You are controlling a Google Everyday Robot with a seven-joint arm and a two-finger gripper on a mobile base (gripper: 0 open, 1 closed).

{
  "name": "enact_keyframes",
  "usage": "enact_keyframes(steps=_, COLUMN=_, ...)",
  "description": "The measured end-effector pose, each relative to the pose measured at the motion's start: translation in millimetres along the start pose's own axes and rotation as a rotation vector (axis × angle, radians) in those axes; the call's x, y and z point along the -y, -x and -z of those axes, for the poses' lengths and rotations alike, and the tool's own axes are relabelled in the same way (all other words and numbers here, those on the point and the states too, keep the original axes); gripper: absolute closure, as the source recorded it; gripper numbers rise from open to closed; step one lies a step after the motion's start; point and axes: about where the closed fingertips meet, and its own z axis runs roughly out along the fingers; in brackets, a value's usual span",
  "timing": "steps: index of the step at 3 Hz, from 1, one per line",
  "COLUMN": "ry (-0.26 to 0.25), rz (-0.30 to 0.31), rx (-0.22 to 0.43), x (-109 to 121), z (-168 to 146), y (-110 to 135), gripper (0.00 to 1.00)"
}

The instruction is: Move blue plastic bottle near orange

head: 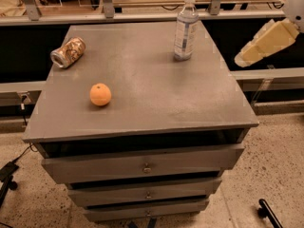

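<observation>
The blue plastic bottle (185, 28) stands upright at the far right of the grey cabinet top (156, 103); it is clear with a white cap and a pale label. The orange (100, 94) sits on the near left of the top, well apart from the bottle. My gripper (247, 55) is the cream tapered end of the arm at the right edge. It hangs off the cabinet's right side, to the right of the bottle and not touching it.
A crushed gold-brown can (68, 52) lies on its side at the far left of the top. The cabinet has several drawers (142, 165) in front. A rail with metal posts (142, 13) runs behind it. A black wheeled leg (268, 213) is on the floor at lower right.
</observation>
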Motion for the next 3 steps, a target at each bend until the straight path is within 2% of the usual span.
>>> enact_keyframes(steps=1, ry=0.009, rz=-0.092, rx=0.131, x=4.4, z=-45.2, y=25.1, gripper=0.00)
enact_keyframes(steps=2, ry=0.066, rz=-0.125, rx=0.179, x=0.7, z=-100.1, y=38.4, gripper=0.00)
enact_keyframes(steps=3, ry=0.117, rz=-0.105, rx=0.193, x=-6.3, z=-141.9, y=51.0, gripper=0.00)
